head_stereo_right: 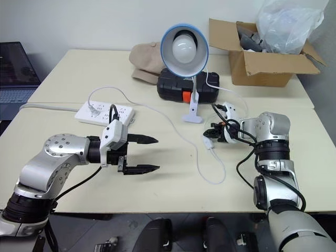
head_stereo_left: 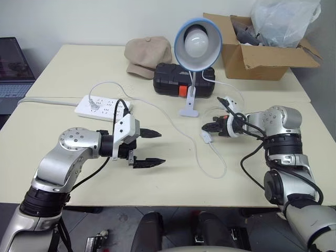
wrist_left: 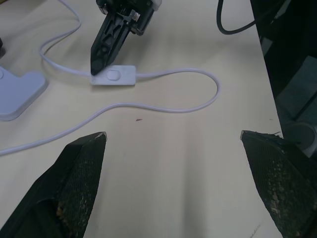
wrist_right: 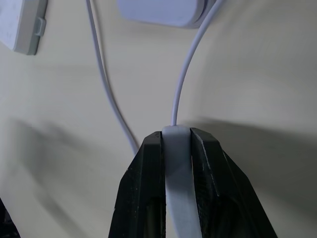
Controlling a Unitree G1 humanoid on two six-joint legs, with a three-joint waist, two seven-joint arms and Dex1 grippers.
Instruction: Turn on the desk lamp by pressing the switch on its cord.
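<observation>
The desk lamp [head_stereo_left: 197, 44], with a light-blue shade, white bulb and white clip base, stands at the middle back of the table. Its thin white cord [head_stereo_left: 216, 170] loops across the tabletop, and the small white switch [wrist_left: 114, 75] is held just off it. My right gripper [head_stereo_left: 208, 127] is shut on the switch, its tips holding one end of the switch [wrist_right: 177, 168], which shows as a white strip between the fingers. My left gripper [head_stereo_left: 153, 148] hovers open to the left of the loop, holding nothing, its fingers [wrist_left: 81, 163] wide apart.
A white power strip [head_stereo_left: 102, 107] lies at the left with the cord plugged in. Behind the lamp are a black case [head_stereo_left: 173, 79] and a beige cap [head_stereo_left: 147, 55]. A cardboard box [head_stereo_left: 257, 58] stands back right and a laptop [head_stereo_left: 13, 68] far left.
</observation>
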